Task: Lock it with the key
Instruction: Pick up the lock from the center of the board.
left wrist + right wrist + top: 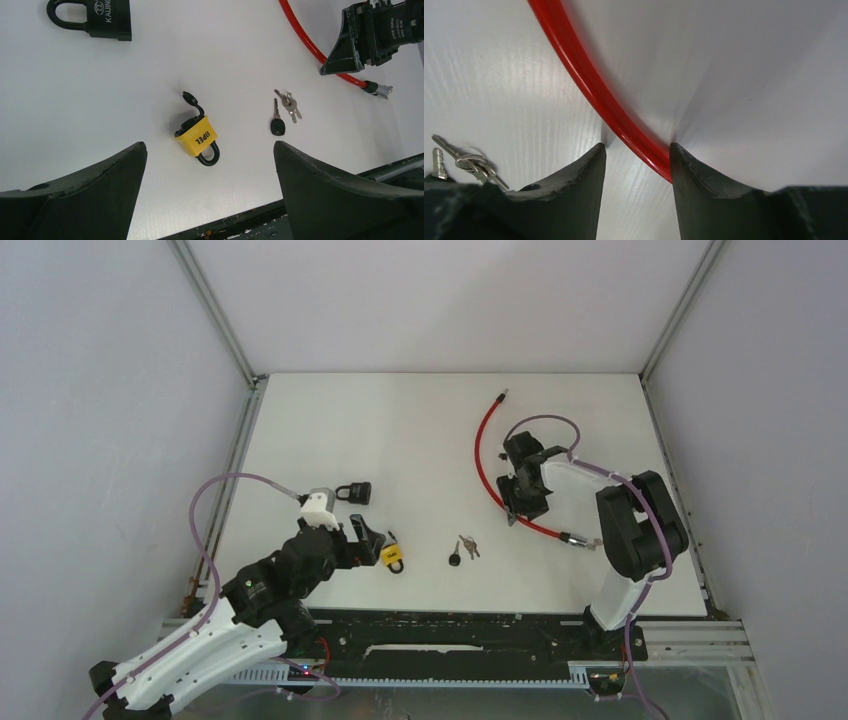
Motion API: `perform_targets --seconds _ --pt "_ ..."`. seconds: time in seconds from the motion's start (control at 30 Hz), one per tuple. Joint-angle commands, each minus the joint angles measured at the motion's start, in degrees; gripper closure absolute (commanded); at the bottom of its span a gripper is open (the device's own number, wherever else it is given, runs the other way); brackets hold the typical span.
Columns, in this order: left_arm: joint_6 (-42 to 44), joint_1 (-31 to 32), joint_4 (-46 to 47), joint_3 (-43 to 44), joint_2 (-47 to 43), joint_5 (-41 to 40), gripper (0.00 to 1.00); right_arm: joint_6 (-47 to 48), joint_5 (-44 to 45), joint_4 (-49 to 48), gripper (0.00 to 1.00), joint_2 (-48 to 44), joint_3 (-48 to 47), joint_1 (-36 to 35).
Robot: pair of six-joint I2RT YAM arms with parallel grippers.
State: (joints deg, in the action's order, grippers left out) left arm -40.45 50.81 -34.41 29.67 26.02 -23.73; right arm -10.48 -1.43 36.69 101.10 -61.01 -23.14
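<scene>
Your left fingers (100,185) are hovering spread over the yellow padlock (197,137) near the tabletop's (400,430) near edge, with the keys (288,103) beside it. Your right fingers (569,180) are straddling the red cable (594,85) unclamped; closing there grips it.

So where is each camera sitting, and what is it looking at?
Top external: above and behind the arms, looking down at the table; both arms show, with left gripper and right gripper.
Left wrist: on the left arm, looking down at the yellow padlock; open left fingers fill the bottom corners.
Right wrist: on the right arm, close above the red cable, between the right fingers.
Shared: both wrist views show the keys and red cable.
</scene>
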Motion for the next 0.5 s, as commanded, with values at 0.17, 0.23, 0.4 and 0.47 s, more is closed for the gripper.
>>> perform_targets --seconds 0.17,0.23,0.4,0.47 --pt "0.7 -0.2 2.1 -1.4 0.5 0.1 0.00 -3.0 0.0 -1.7 0.65 1.6 0.2 -6.7" --pt "0.7 -0.2 2.1 -1.4 0.5 0.2 0.00 -3.8 0.7 -2.2 0.73 2.1 0.2 -7.8" --pt "0.7 -0.2 2.2 -0.9 0.2 0.2 0.00 -4.4 0.0 -3.0 0.94 2.4 0.2 -10.0" --pt "0.4 -0.2 2.8 -0.8 0.0 0.1 0.00 -4.3 -1.6 -3.8 1.00 1.0 0.8 -10.5"
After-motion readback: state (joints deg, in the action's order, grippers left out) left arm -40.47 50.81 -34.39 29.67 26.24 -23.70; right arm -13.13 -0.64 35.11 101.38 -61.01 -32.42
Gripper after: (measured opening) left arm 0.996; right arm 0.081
